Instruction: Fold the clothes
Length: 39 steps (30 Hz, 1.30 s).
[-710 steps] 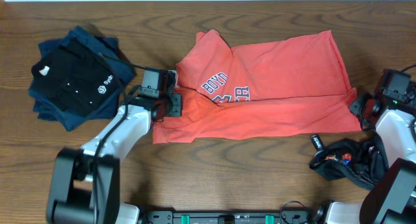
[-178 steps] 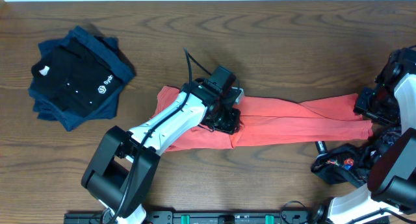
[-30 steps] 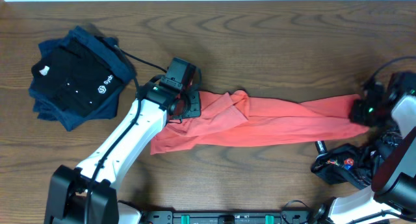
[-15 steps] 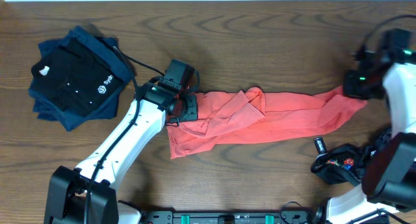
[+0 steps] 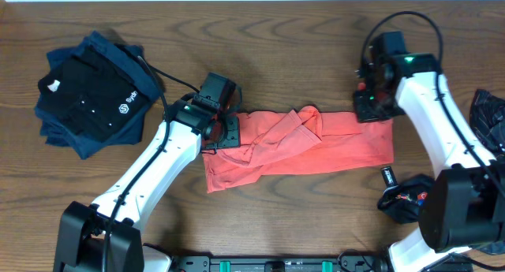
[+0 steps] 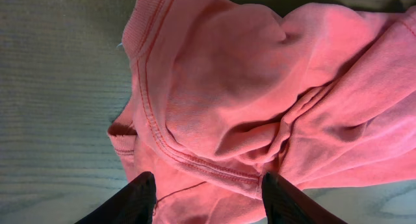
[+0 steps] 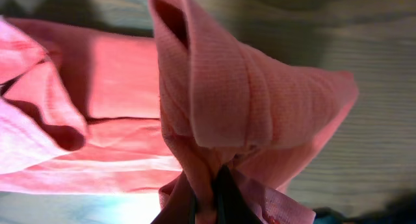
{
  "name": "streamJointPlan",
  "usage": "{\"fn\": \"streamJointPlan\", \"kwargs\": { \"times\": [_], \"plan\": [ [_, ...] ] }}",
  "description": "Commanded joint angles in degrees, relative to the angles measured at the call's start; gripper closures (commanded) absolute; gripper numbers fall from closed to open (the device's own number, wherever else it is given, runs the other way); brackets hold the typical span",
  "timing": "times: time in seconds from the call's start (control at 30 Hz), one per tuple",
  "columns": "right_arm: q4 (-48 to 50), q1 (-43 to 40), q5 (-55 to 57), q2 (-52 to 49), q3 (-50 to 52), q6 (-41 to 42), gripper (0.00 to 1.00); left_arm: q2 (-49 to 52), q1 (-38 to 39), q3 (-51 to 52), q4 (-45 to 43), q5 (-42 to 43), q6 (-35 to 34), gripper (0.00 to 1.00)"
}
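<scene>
**Right arm has hauled the shirt's far end inward: cross-fold under way**

Since half a second ago the right end effector point(image 7: 208, 193) has swung from the far right of the counter point(image 5: 300, 51) to roughly a third of the way in, so the coral-red T-shirt point(image 5: 316, 150) now reads as a much shorter band. It is clenched on a bunched corner of that shirt. The wrist view shows cloth gathered into a peak above the pinch.

Left end effector point(image 6: 205, 197) hasn't shifted. It sits over the shirt's left end by the collar point(image 6: 146, 94), jaws parted, cloth lying loose under them. Looks released, not pinching.

Shirt lies mid-counter, long axis left-right, rumpled in the middle.

Doing this step well, my read:
- keep the right pinch low and carry it further left, so the lifted end lays flat, not as a lump
- left end needs pinning or the whole band will slide with the pull
- release only once the edges line up; that middle ridge wants smoothing first

Count:
- 1 coral shirt
- 1 dark stack point(image 5: 91, 95) far left, at least 2 garments (black on navy)
- 1 black bundle point(image 5: 406, 203) lower right, red bits showing
- 1 dark cloth point(image 5: 489, 114) at the right edge, can't tell what
- 2 arms
</scene>
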<state>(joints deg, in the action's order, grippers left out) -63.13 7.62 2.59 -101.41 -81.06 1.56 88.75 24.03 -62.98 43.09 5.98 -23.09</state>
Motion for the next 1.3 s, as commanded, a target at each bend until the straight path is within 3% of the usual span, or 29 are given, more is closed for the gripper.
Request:
{"fn": "streamJointPlan", "kwargs": {
  "times": [0.0, 0.43, 0.57, 0.73, 0.97, 1.13, 1.27],
  "plan": [
    [0.68, 2.34, 0.61, 0.04, 1.55, 3.69, 0.99, -0.02, -0.35, 0.24, 0.20, -0.61, 0.50, 0.45],
    [6.67, 8.90, -5.20, 0.04, 5.90, 6.99, 0.98, -0.02, -0.35, 0.24, 0.20, -0.63, 0.52, 0.45],
    [7.02, 10.01, -5.68, 0.04, 6.25, 7.82, 0.90, -0.02, -0.35, 0.24, 0.20, -0.63, 0.52, 0.45],
    [6.78, 10.88, -8.83, 0.04, 6.29, 7.80, 0.67, -0.02, -0.35, 0.24, 0.20, -0.63, 0.52, 0.45],
    [4.28, 10.75, -10.12, 0.04, 6.29, 6.47, 0.63, -0.02, -0.35, 0.24, 0.20, -0.63, 0.52, 0.44],
    [5.16, 10.71, -3.63, 0.04, 6.29, 8.74, 0.64, -0.02, -0.35, 0.24, 0.20, -0.66, 0.52, 0.44],
    [5.18, 11.04, -5.66, 0.04, 6.29, 8.68, 0.53, -0.02, -0.35, 0.24, 0.17, -0.66, 0.52, 0.44]
  ]
}}
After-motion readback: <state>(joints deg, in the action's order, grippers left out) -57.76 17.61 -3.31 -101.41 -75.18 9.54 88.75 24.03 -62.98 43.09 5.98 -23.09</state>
